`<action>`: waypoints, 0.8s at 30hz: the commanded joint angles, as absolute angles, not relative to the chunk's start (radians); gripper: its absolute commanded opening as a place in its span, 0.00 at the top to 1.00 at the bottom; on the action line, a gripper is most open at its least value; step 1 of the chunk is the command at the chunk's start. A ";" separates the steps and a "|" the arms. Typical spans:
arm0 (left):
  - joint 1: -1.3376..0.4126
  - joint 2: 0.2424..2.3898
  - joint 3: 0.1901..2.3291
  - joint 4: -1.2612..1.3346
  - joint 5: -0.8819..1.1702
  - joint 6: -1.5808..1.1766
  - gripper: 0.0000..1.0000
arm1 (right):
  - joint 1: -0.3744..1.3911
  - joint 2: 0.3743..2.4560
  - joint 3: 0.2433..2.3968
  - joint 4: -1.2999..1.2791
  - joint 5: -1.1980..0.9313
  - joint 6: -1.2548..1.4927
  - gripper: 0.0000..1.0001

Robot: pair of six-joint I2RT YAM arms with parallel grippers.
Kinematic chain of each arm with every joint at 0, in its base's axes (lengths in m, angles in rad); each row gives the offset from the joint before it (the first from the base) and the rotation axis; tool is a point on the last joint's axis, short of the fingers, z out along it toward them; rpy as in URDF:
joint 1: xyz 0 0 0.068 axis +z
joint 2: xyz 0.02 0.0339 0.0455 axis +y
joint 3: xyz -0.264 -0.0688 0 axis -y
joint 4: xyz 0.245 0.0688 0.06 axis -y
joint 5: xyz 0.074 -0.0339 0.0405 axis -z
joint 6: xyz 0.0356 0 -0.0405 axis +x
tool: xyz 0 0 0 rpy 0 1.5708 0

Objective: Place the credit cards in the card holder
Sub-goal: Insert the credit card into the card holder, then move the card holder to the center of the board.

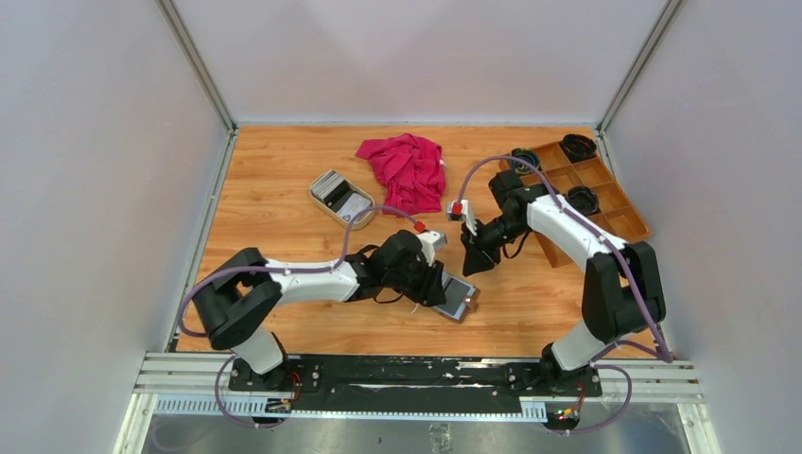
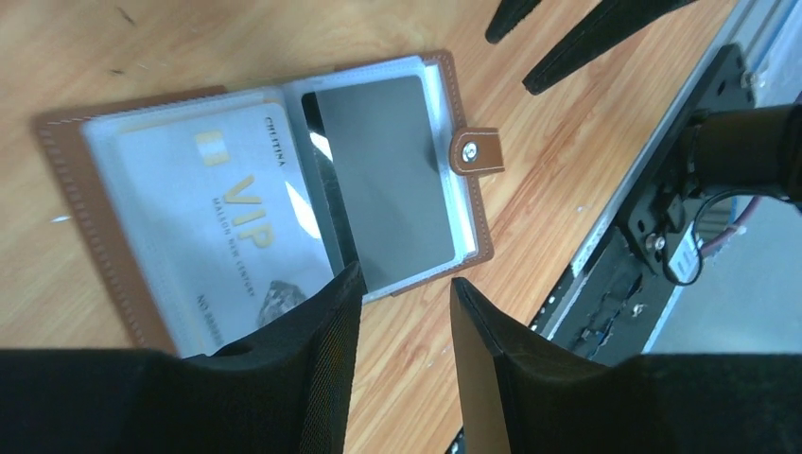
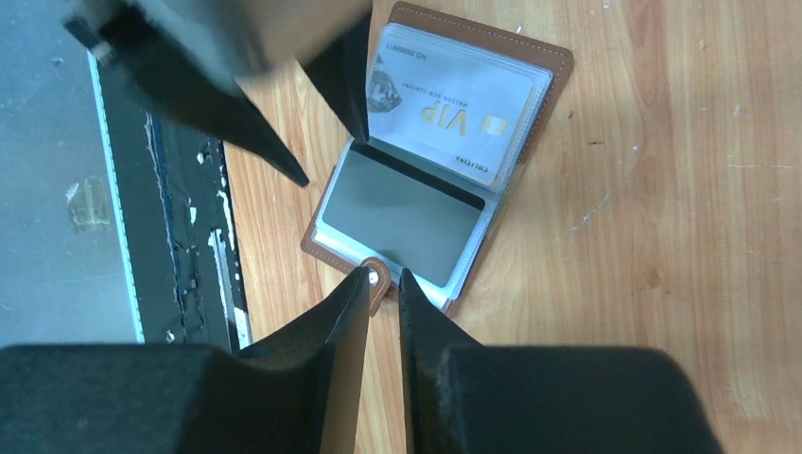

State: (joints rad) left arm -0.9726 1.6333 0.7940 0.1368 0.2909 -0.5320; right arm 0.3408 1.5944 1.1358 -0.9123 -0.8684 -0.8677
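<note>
The card holder (image 1: pixel 461 299) lies open on the table, brown leather with a snap tab (image 2: pixel 477 152). One sleeve holds a white VIP credit card (image 2: pixel 222 218), the other a grey card (image 2: pixel 388 184). My left gripper (image 2: pixel 407 281) is open at the holder's near edge with only bare wood between its fingers. One finger (image 2: pixel 322 331) overlaps the white card's side. My right gripper (image 3: pixel 384 276) hovers above the tab (image 3: pixel 377 278) with a narrow gap between its fingers and nothing in them. More credit cards (image 1: pixel 331 184) sit in a beige dish (image 1: pixel 352 217).
A crumpled red cloth (image 1: pixel 407 168) lies behind the arms at the centre. A wooden compartment tray (image 1: pixel 615 200) with black round items stands at the back right. The black base rail (image 2: pixel 653 218) runs close beside the holder.
</note>
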 commanded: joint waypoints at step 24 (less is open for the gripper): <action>-0.890 1.124 0.525 0.224 0.088 -0.451 0.19 | 0.389 1.217 0.723 -0.929 -0.956 -1.632 0.53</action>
